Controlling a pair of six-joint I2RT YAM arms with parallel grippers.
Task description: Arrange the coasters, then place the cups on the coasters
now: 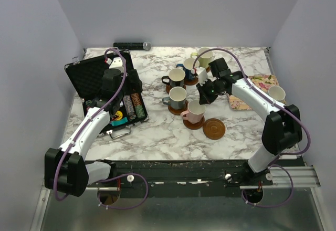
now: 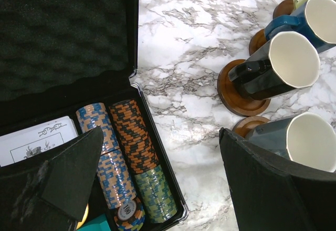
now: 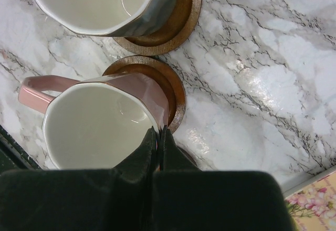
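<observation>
Right wrist view: the right gripper had its jaws pressed together, tips at the rim of the pink cup, which sat on a coaster. Whether they touched the rim was hard to judge. Just beside it the grey cup stood on its own disc.

Left wrist view: the left gripper hung over the chip case, jaws spread wide, holding nothing.

Top view: an empty coaster lay near the pink cup, and the cream cup stood on the floral tray.
</observation>
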